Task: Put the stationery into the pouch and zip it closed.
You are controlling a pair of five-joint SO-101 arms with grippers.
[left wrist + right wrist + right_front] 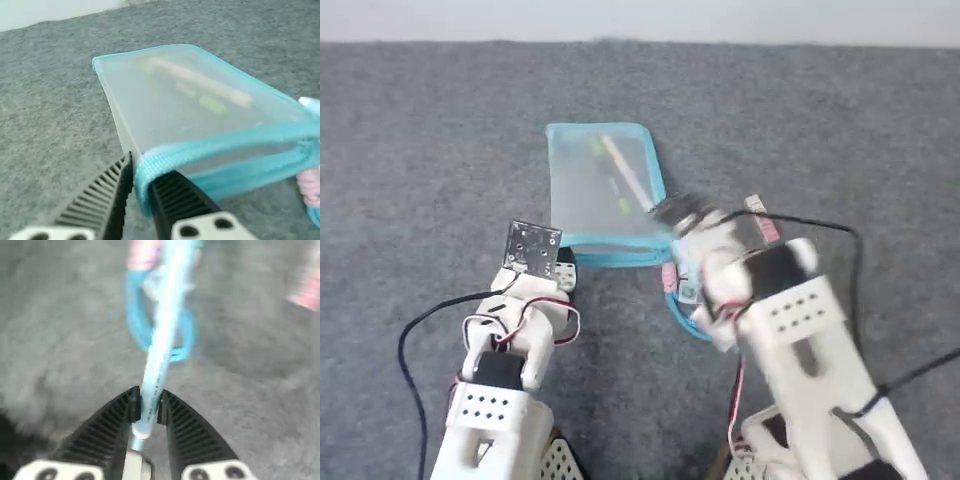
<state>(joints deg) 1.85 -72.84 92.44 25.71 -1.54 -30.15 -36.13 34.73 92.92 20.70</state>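
Mid-table: left gripper (137, 175) clamped on pouch (190, 110) corner; right gripper (148, 400) clamped on pen (161, 335). Hold mouth taut, feed pen straight.

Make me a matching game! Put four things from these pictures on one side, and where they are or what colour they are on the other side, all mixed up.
Things
1. left gripper
2. right gripper
3. cream pen
4. table cover

Matches
A. grey
B. lying inside the pouch
C. shut on a light-blue pen
D. pinching the pouch's blue zip edge

Right pairs: 1-D, 2-C, 3-B, 4-A.
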